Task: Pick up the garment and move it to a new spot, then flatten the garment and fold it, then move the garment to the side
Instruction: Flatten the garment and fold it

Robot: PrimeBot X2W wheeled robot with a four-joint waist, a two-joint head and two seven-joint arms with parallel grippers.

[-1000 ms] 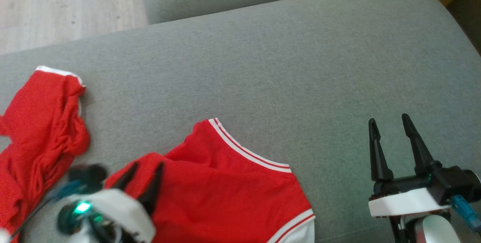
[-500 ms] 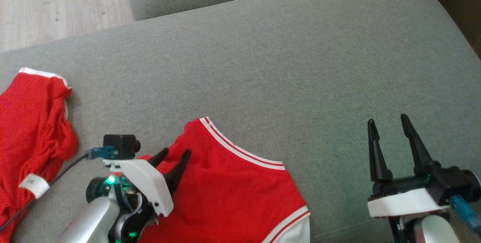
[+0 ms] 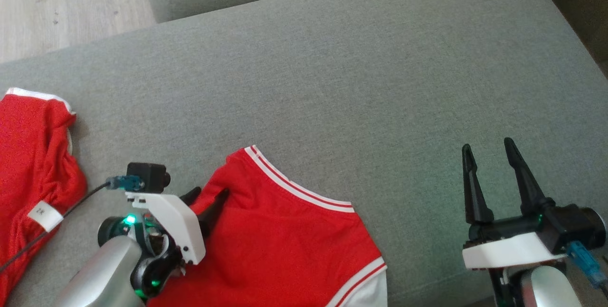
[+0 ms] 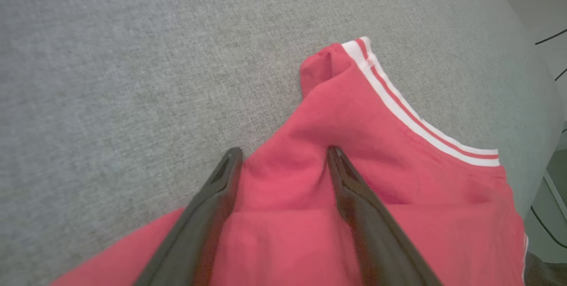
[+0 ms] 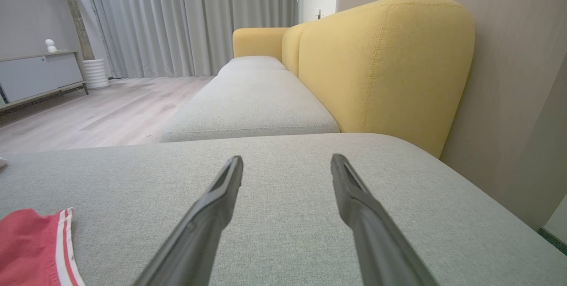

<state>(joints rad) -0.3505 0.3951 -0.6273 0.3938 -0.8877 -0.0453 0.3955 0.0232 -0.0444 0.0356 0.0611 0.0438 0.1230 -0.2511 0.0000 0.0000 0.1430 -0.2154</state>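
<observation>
Forward the left gripper (image 3: pixel 209 192) has been brought since 1 second ago, from a blurred position at the lower left up to the left edge of the red garment (image 3: pixel 285 240); the sideways shift of the whole head view is put down to the camera; the right gripper (image 3: pixel 487 144) is seen unchanged. The left jaws are held wide apart with nothing clamped; in the left wrist view 1 finger is seen over the grey cushion (image 3: pixel 356 83) right at the cloth's edge, the other over the red fabric, and a raised fold is framed between the 2. The garment is spread at the cushion's near edge, its white-and-red striped trim (image 3: pixel 299 188) turned towards the far side. More red cloth (image 3: pixel 33 155) is bunched at the far left; whether it is joined to the garment cannot be told. The right jaws are likewise held wide and empty, above bare cushion, well apart from the garment. A yellow backrest (image 5: pixel 381 64) is seen beyond.
</observation>
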